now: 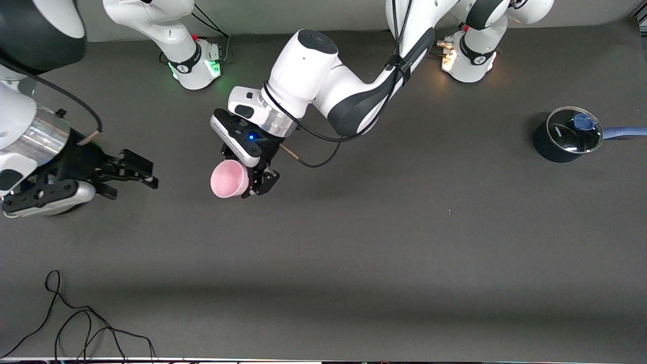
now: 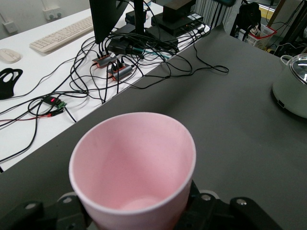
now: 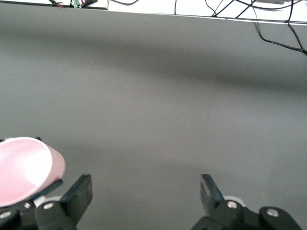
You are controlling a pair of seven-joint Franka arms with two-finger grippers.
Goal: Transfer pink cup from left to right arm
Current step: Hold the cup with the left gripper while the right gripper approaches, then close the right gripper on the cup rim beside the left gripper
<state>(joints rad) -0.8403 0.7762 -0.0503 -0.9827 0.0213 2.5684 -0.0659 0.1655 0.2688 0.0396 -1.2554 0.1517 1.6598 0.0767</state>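
1. The left end effector is pinching the pink cup by its base, holding it up over the counter with its mouth tipped sideways.
2. The right end effector is hanging beside the pink cup, toward the right arm's end, fingers spread wide and holding nothing.
3. A dark blue pot is sitting well apart from the pink cup, toward the left arm's end.

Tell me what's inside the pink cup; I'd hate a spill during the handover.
The pink cup, held in the left gripper, looks empty: bare pink walls and part of the bottom show. The near rim hides the rest of the bottom.
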